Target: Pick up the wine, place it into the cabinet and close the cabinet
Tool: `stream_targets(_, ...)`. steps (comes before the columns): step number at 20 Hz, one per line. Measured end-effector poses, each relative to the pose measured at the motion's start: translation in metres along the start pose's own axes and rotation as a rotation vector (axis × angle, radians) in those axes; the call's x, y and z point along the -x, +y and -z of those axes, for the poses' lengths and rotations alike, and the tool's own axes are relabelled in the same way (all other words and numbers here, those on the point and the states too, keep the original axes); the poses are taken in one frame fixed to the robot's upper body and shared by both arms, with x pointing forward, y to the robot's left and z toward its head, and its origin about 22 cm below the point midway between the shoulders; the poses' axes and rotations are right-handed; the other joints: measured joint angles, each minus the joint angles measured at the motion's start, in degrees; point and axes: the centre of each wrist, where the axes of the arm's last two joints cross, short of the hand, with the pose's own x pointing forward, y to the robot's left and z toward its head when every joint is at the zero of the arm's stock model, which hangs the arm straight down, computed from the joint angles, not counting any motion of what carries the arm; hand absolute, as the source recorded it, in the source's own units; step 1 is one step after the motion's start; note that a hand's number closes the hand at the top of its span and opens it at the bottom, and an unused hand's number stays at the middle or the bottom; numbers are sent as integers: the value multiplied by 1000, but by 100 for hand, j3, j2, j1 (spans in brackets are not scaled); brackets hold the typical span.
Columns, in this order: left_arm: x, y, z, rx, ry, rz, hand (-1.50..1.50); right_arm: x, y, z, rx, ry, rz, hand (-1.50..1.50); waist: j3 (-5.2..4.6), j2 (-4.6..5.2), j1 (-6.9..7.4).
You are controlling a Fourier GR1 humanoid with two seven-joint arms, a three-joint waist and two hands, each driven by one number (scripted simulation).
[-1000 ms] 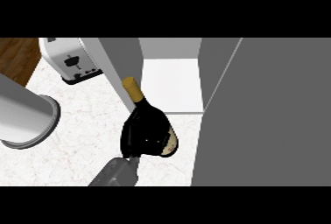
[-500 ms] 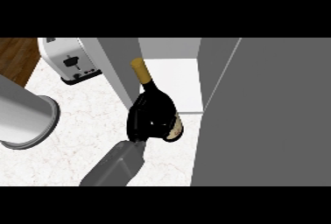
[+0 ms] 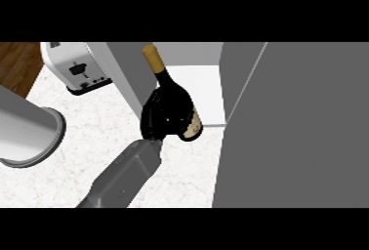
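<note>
Head view. One grey forearm (image 3: pixel 122 178) enters from the lower edge and runs up and right to a black hand (image 3: pixel 160 119). Which arm it is cannot be told from the frame.

Hand is curled round the body of the wine (image 3: pixel 176 110), gripping it. Bottle is dark, with a pale label at its lower right and a gold-capped neck. It is tilted, neck pointing up and slightly left, base down and slightly right. It is lifted off the surface (image 3: pixel 86 136).

Bottle sits at the mouth of the cabinet (image 3: pixel 198 80), between the left wall panel (image 3: pixel 130 78) and the open door (image 3: pixel 296 127) at right. Its neck overlaps the left panel's edge; the pale cabinet floor shows behind it.

Left of the panel: toaster (image 3: pixel 75 68) on the surface. Grey cylinder (image 3: pixel 25 129) at the left edge.
</note>
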Motion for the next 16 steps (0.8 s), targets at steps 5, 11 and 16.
stream_targets(5,-10,-11,20,-13,-12,16,150,0,2,-3,-6,-1,5,-150,-1,12,-51)
stream_targets(11,-27,-21,49,-22,3,30,150,8,-1,-1,-7,-1,10,-150,-3,36,-71)
stream_targets(16,-37,-27,64,-44,37,71,150,11,2,-2,-14,-8,7,-150,-9,74,-143)
